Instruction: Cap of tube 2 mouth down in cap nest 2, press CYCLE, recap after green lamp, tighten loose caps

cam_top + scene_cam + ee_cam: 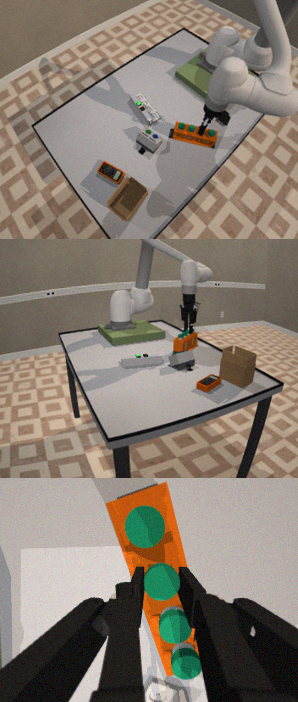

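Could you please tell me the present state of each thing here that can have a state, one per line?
end effector: shut on the cap of tube 2
cap of tube 2: on its tube, gripped
other three caps: on their tubes
green lamp: lit
amber lamp: dark
blue key and green key: too small to tell if lit
cardboard box: open on top
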Controlling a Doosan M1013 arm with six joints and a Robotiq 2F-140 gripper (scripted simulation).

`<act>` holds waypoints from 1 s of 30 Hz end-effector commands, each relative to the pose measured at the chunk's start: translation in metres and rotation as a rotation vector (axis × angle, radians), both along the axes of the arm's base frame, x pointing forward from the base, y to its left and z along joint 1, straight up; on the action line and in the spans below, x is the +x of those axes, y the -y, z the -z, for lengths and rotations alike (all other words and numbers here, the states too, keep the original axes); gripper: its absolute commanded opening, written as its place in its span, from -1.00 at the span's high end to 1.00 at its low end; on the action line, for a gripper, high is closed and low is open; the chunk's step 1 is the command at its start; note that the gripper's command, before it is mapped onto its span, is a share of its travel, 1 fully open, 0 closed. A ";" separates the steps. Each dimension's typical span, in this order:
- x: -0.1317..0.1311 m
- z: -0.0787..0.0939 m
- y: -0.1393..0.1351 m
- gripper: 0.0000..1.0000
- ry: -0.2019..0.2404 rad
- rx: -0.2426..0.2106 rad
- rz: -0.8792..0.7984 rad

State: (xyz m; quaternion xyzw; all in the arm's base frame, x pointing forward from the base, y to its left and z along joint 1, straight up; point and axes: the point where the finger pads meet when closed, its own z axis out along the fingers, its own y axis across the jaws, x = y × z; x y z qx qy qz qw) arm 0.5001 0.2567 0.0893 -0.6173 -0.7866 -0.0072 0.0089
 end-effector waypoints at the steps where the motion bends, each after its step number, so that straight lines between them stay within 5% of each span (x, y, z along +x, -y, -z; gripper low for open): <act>1: 0.000 -0.001 -0.001 0.41 0.004 -0.021 0.221; 7: 0.000 -0.001 -0.001 0.41 0.004 -0.021 0.221; 8: 0.000 0.000 -0.001 0.18 0.004 -0.021 0.221; 20: 0.000 0.000 0.000 0.18 0.004 -0.021 0.221; 24: 0.000 0.000 -0.001 0.18 0.008 -0.021 -0.084; 30: 0.000 0.000 -0.001 0.18 0.011 -0.021 -0.280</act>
